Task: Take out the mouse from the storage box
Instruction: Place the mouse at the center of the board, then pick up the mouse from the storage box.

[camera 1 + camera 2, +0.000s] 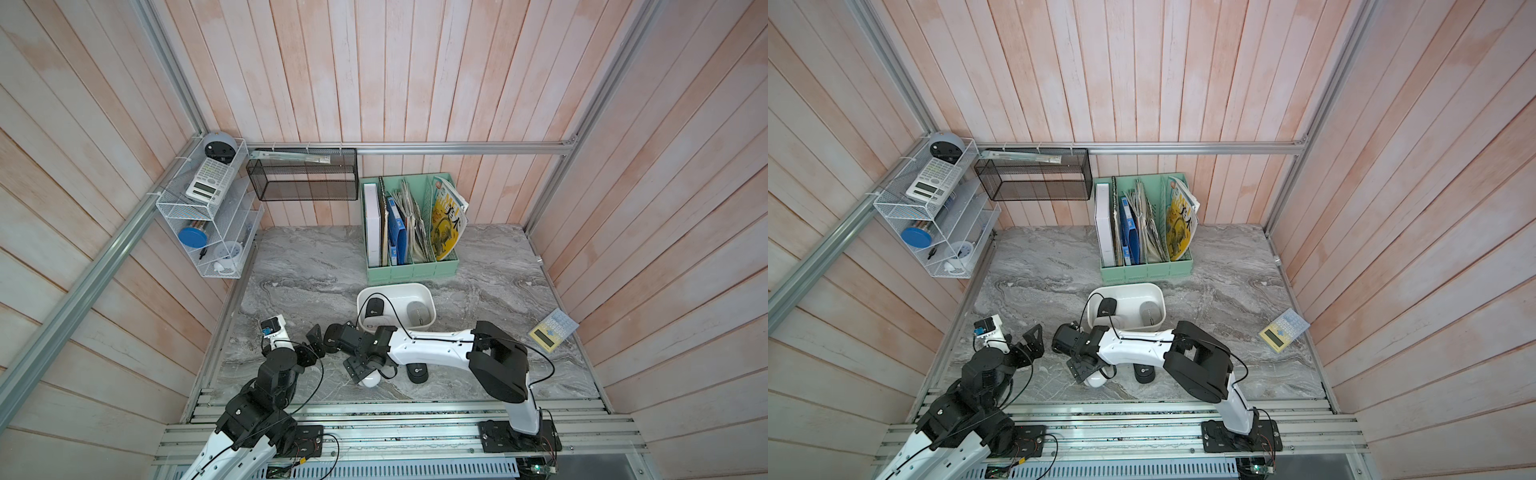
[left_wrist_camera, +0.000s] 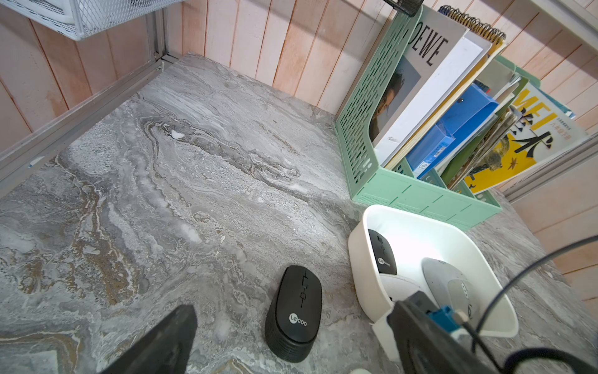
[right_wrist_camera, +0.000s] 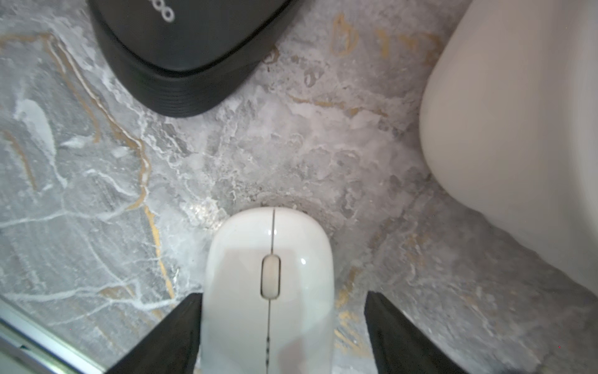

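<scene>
Centre of a top view, the storage box (image 1: 428,297) has its near wall hidden by the right arm (image 1: 432,347). The white mouse (image 3: 268,259), rear cut off, lies on the table (image 3: 323,145) outside the box. It sits between the right gripper (image 3: 283,294)'s parted jaws, one finger (image 3: 388,320) clear of it. The left gripper (image 1: 311,344) gapes wide, holding nothing.

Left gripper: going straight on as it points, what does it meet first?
Probably the black mouse on the table, lying ahead between the left gripper's open fingers, beside the storage box; depth is unclear.
</scene>
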Available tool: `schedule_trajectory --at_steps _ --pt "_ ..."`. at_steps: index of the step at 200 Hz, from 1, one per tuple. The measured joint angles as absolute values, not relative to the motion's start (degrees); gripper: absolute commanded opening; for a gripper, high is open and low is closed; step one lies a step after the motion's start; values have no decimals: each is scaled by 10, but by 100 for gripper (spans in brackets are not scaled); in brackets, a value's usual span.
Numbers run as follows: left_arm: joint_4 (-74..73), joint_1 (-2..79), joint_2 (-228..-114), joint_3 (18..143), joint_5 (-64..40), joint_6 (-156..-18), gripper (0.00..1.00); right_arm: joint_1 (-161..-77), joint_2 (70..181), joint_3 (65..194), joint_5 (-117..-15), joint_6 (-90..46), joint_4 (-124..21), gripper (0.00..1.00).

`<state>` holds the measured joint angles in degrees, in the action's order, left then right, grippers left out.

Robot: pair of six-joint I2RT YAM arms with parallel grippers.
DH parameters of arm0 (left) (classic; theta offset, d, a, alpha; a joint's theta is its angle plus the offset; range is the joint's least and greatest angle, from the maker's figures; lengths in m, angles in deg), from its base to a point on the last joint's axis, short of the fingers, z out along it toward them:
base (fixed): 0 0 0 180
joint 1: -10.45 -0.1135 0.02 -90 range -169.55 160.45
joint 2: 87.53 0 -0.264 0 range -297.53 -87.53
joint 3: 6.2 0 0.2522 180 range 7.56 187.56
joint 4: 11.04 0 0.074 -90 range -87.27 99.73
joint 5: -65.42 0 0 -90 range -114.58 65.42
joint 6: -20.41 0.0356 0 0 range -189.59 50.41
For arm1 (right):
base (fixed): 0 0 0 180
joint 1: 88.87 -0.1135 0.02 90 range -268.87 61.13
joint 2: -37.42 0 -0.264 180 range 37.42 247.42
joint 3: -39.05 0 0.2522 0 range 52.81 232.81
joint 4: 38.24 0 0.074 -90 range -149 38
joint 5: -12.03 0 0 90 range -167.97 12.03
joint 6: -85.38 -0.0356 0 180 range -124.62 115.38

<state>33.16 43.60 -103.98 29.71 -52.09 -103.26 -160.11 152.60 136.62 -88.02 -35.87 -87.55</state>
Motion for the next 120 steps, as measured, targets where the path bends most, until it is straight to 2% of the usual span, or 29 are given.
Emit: schedule_trajectory --at_steps 85,120 --pt "316 436 -1128 299 -518 -1033 100 -1596 1376 1299 -977 -358 -884 85" --pt "314 436 -1266 351 -472 -1053 100 -1561 1282 1213 -1013 -350 -875 85"
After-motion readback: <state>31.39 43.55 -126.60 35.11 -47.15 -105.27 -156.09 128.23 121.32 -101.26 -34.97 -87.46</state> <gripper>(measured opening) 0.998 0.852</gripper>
